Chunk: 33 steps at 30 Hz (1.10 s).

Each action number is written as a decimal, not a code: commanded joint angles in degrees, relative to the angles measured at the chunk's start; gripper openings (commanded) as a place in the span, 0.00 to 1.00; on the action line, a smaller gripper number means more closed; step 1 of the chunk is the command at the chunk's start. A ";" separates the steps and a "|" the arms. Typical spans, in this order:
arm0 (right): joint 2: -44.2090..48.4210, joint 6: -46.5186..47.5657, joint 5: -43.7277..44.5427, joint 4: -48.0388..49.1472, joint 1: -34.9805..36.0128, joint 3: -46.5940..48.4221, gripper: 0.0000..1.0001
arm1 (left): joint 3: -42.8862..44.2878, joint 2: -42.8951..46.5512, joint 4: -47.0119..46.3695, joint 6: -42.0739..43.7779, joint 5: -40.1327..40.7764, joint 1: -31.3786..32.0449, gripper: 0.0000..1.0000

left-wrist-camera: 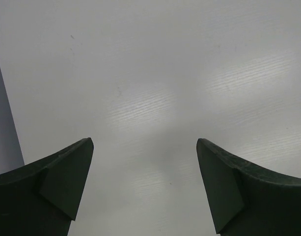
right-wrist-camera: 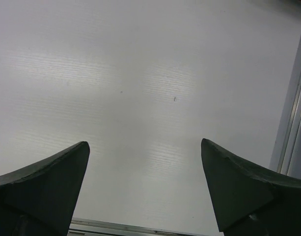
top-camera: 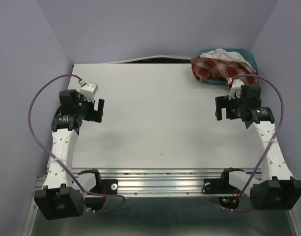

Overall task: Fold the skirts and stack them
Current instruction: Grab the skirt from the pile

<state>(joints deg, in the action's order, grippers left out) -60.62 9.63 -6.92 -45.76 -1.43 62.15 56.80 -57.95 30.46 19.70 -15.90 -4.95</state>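
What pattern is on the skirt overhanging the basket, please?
The skirt is red and cream plaid; top external view.

A red-and-cream check is borne by the soft plaid cloth skirt (top-camera: 209, 69); the thin crinkled cloth skirt (top-camera: 228, 54) is plain white. The rounded plastic basket (top-camera: 253, 61) is coloured teal. The flat desk (top-camera: 155, 118) is white, the looping cables (top-camera: 67, 75) purple, and the left end effector (left-wrist-camera: 145, 142) and right end effector (right-wrist-camera: 145, 143) black.

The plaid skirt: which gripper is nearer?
Right. The right gripper hovers close on the near side of the plaid skirt; the left gripper is far across the table.
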 commanded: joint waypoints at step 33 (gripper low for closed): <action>-62.24 23.07 15.35 11.83 0.03 58.51 1.00 | 7.72 -7.97 0.83 0.25 -9.15 2.40 0.99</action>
<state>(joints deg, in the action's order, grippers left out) -120.27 31.11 6.09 -36.80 -1.43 114.48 65.60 -68.51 32.34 20.21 -25.23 -2.94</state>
